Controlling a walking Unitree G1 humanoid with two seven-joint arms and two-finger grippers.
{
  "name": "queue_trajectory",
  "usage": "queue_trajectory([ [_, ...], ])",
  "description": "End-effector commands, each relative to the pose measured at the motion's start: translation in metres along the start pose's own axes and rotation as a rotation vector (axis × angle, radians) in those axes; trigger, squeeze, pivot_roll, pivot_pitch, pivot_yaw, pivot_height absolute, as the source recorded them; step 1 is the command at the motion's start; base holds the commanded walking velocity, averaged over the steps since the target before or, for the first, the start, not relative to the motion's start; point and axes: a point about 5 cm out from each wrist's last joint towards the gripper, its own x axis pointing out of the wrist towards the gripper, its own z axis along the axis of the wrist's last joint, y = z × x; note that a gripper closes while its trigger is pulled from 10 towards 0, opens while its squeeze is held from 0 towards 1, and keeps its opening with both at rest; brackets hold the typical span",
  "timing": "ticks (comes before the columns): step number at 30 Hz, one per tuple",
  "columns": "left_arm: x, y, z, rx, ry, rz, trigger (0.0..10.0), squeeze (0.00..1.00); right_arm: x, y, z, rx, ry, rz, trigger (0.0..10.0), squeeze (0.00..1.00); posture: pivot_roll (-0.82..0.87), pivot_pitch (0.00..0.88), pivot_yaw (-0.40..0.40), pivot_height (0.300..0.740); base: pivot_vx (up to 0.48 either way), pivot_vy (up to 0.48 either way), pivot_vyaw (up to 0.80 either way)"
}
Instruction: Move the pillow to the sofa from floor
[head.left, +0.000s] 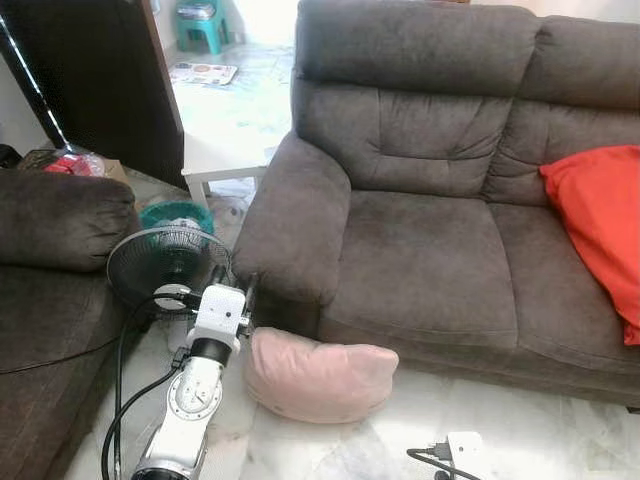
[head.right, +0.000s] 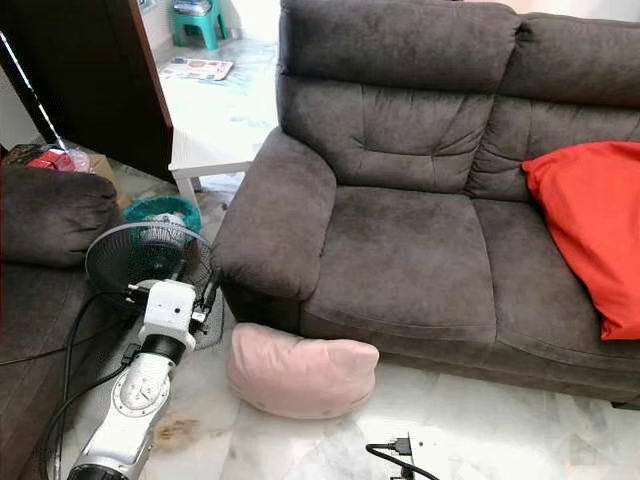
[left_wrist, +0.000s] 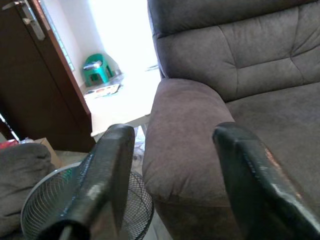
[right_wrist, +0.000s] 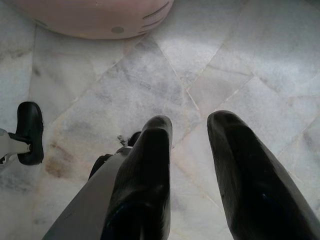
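the pink pillow (head.left: 318, 376) lies on the floor (head.left: 520, 430) against the sofa (head.left: 420, 240), just right of the left gripper (head.left: 248, 296), whose fingers stand wide apart. the right gripper (right_wrist: 190, 150) hangs over the floor, fingers narrowly parted. a fan (head.left: 165, 265) stands beside the arm.

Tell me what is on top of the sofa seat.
A red cushion lies on the sofa seat's right end, leaning on the backrest. What it covers is hidden. The pink pillow is on the floor.
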Motion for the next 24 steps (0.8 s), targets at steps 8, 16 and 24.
queue_trajectory([
  [8,-0.001,0.002,0.001,-0.019,0.017,0.001,10.0,1.00,0.000,-0.001,0.000,-0.003,0.000,-0.003,10.0,0.00,0.18,0.026,-0.052,0.740,0.000,0.000,0.00],
  [16,0.000,0.009,-0.003,-0.086,0.054,0.056,10.0,0.00,0.000,0.000,0.000,-0.014,0.004,0.006,10.0,0.00,0.18,0.016,-0.051,0.740,0.000,0.000,0.00],
  [24,0.001,0.014,-0.005,-0.085,0.068,0.073,10.0,0.00,0.000,0.000,0.000,-0.013,0.003,0.010,10.0,0.00,0.19,0.025,-0.054,0.740,0.245,0.000,0.47],
])
